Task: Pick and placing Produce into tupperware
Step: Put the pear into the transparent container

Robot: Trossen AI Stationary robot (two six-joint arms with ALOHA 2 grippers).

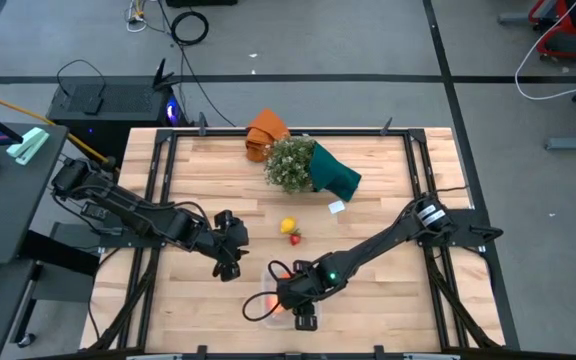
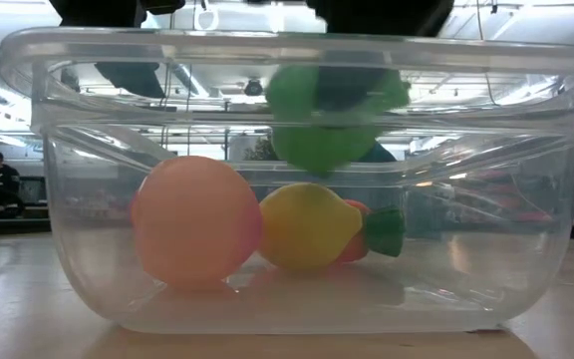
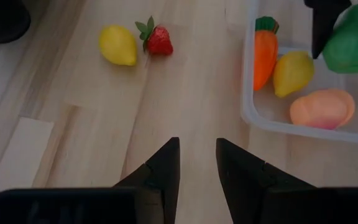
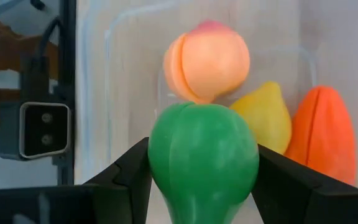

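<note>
Holding a green pear-shaped toy fruit clamped between its two fingers, the right gripper hangs over the clear tupperware at the lower centre of the high view, the fruit at rim height in the low view. Inside the container lie a peach, a lemon and an orange carrot, close together. The left gripper, fingers slightly parted and empty, waits just left of the container, while a second lemon and a red strawberry sit touching on the wooden table at the upper left of the left wrist view.
</note>
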